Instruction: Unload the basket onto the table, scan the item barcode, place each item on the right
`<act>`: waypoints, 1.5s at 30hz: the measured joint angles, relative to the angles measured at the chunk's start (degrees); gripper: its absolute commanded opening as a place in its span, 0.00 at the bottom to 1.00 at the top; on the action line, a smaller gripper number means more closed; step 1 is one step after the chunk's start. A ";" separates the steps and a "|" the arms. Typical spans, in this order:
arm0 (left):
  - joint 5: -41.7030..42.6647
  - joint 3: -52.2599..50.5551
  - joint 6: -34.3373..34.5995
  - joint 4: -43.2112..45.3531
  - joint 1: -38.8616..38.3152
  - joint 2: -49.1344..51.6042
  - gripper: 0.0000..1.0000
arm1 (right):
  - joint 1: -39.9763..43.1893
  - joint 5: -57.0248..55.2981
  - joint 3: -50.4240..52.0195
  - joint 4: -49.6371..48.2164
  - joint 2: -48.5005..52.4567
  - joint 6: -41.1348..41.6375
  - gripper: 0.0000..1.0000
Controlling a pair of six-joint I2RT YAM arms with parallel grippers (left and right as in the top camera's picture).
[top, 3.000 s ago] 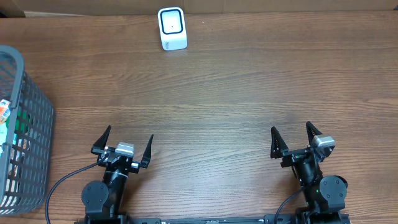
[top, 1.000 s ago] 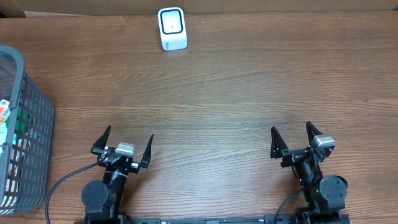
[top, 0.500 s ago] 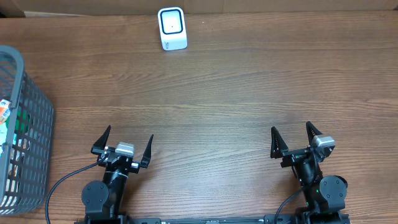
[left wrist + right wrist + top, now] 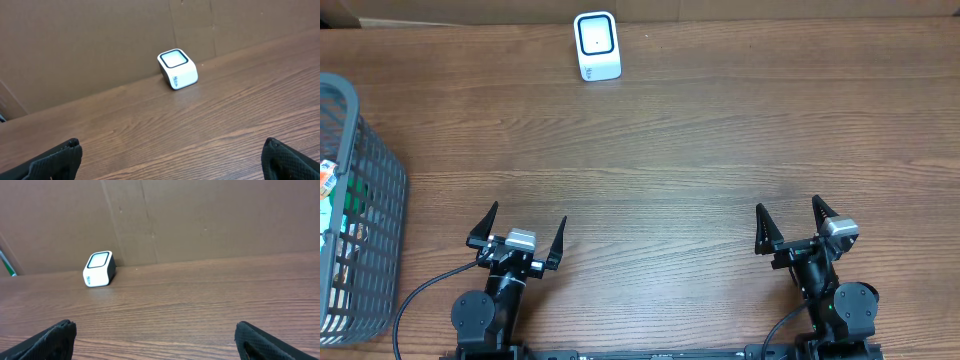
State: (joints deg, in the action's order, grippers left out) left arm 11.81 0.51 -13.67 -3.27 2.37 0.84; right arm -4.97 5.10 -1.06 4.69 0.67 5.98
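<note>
Left claw: black two-finger left gripper [image 4: 526, 217] is held well above the table at the near edge, its jaws spread wide with nothing between them.
Right claw: black two-finger right gripper [image 4: 788, 206] is likewise wide apart and empty, well apart from the left one.
Surface: brown wood-grain table [image 4: 720, 130] stretches from both claws to the far edge.
Item location: colourful packaged goods [image 4: 328, 180] lie inside the grey plastic lattice basket [image 4: 370, 215] at the table's left edge, nearer the left gripper. Only scraps of orange, white and green show through its wall.
Scanner: small white box-shaped barcode scanner [image 4: 597, 45] stands at the far edge against the brown cardboard backdrop [image 4: 100, 40], well apart from the basket.
Handling, judged: these look like small, light packets, probably thin and slippery under hard fingers. Their stiffness cannot be told.
Where to grip, judged: reach down through the basket's open top and pinch a packet by an edge, leaving its printed face uncovered. The barcode itself is not visible.
</note>
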 measured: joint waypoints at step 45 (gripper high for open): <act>1.75 17.97 4.72 -11.32 0.00 16.04 1.00 | 0.00 0.02 0.00 -0.02 -0.02 0.00 1.00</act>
State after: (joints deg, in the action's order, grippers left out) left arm 13.56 18.48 -8.95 -14.59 2.37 16.88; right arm -4.97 5.13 -1.06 4.67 0.64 5.98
